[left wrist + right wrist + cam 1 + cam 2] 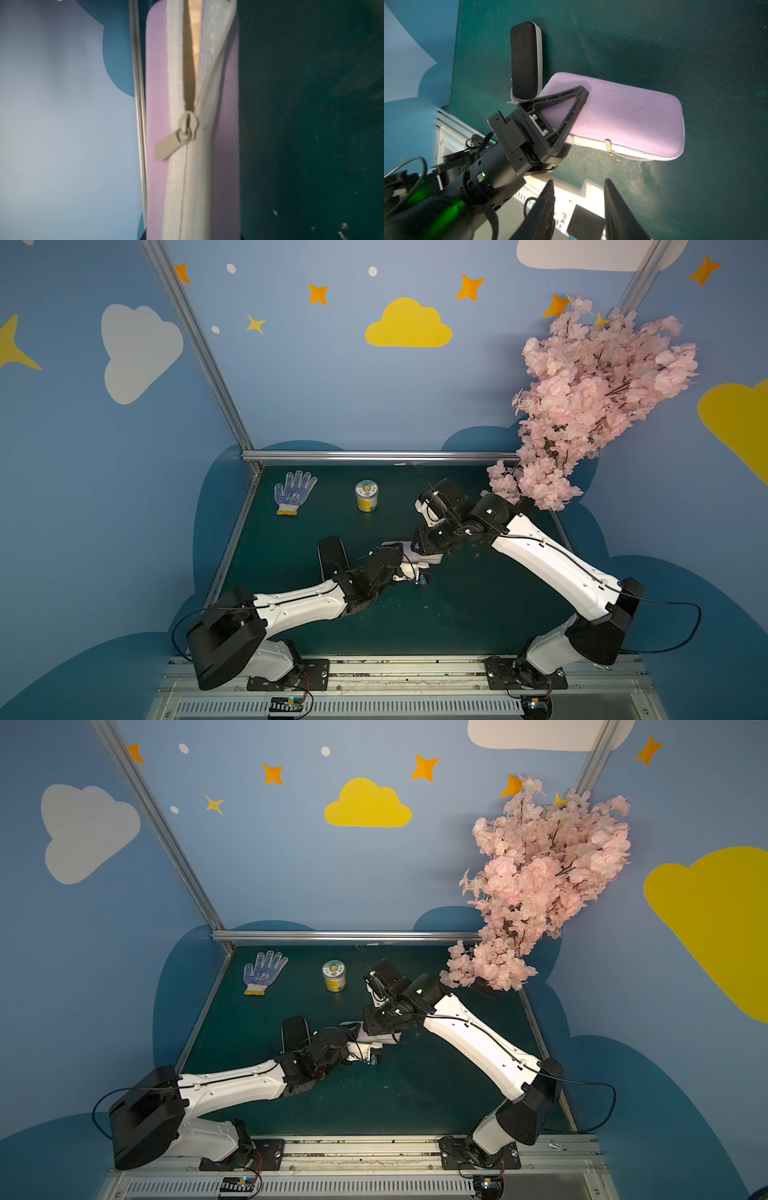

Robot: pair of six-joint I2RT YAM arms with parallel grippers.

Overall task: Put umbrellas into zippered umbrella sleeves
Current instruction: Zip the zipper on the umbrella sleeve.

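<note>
My left arm (299,605) and right arm (552,568) meet over a pale case (432,558); a black case (332,556) lies beside.

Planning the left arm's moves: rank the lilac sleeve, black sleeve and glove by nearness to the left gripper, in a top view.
1. lilac sleeve, clamped in the left gripper jaws.
2. black sleeve, close on its left.
3. glove, back left corner.
</note>
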